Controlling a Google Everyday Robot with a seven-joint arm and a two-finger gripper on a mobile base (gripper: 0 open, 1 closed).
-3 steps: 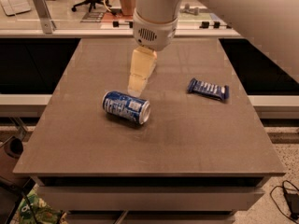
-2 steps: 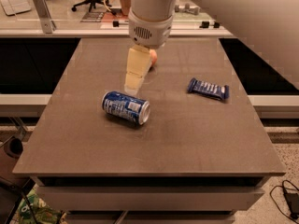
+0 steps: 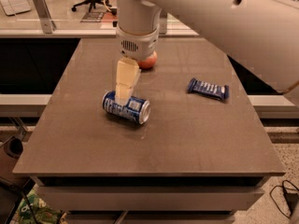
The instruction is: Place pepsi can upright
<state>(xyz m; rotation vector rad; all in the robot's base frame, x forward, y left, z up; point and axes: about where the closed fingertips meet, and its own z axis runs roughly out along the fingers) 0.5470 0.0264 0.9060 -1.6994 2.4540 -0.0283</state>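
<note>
Since about a second back, the gripper [image 3: 122,96] has dropped and slid toward 8 o'clock. Its tip now hangs over about the middle of the pepsi can [image 3: 127,108]. We can't tell if it's touching the can or just above it. We also can't tell whether the gripper is released or clamped, since this angle doesn't give it away.

The can hasn't budged. It's lying on its side on the table [image 3: 187,143], a bit toward 9 o'clock from the middle, with one silver end facing roughly 4 o'clock.

Moving outward, there's a reddish round thing [image 3: 150,61] at about 1 o'clock from the can, half hidden behind the wrist. A flat blue snack bar wrapper [image 3: 208,88] sits at 2 o'clock, well apart from the can. The big white arm [image 3: 210,27] hangs across the 1 to 2 o'clock corner of the table.

For room to move, we've got a wide bare stretch from the can to the 6 o'clock edge, and plenty toward 4 and 5 o'clock too. The 9 o'clock edge is the closest one to the can, though it still has some margin.
</note>
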